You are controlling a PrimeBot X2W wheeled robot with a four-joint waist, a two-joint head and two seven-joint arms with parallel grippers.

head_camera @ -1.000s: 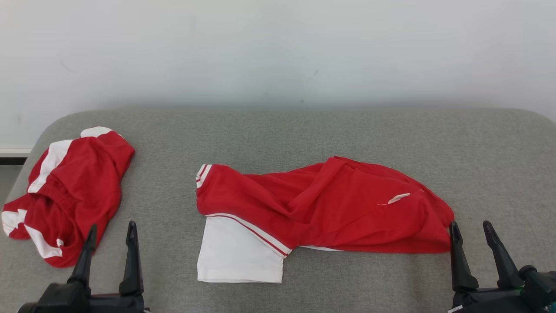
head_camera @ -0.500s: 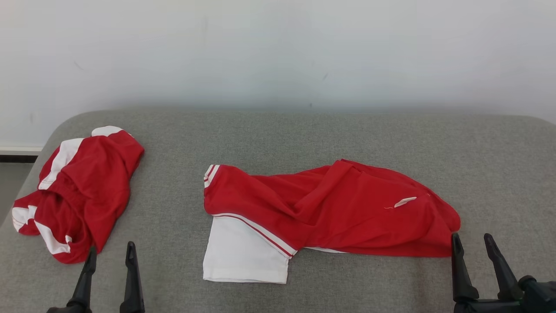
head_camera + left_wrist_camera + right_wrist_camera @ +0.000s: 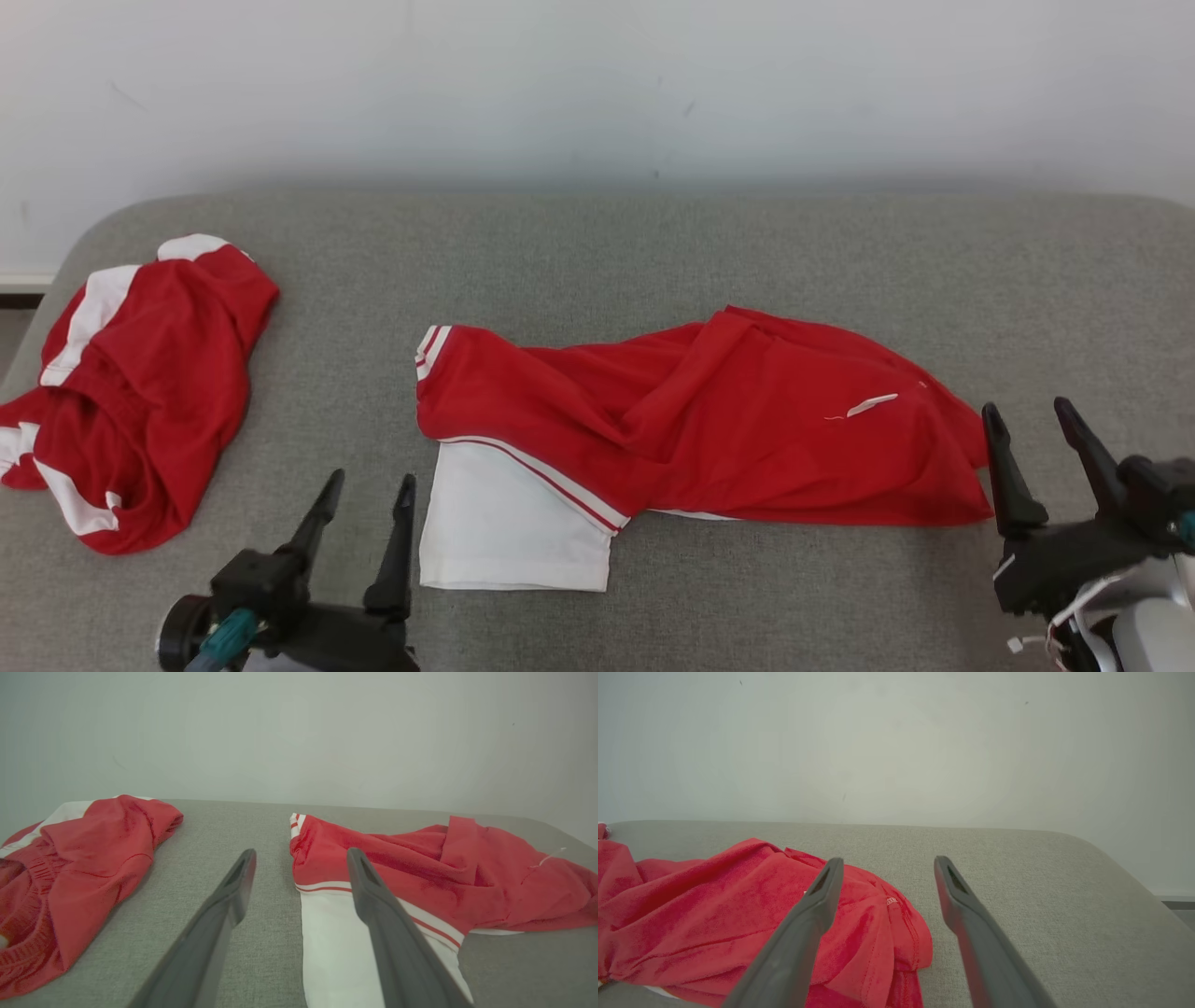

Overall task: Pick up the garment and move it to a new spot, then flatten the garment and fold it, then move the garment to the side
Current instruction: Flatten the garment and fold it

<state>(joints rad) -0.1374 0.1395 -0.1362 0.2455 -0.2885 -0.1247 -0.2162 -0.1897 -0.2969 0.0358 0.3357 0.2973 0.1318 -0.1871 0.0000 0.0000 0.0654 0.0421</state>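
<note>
Centre of grey surface (image 3: pixel 653 252): red-white garment (image 3: pixel 709 420) lies crumpled, twisted. Left gripper (image 3: pixel 371 478) wide open, empty, near white sleeve (image 3: pixel 513 532); right gripper (image 3: pixel 1026 407) wide open, empty, just beside garment's far end. Risk: pinch catches single layer, lift leaves twist in; second red garment (image 3: pixel 149 373) at left easily mistaken.

Grey padded surface (image 3: pixel 653 243): rumpled red-white garment (image 3: pixel 709 429) centre, red-white bundle (image 3: pixel 140 392) at left edge.
</note>
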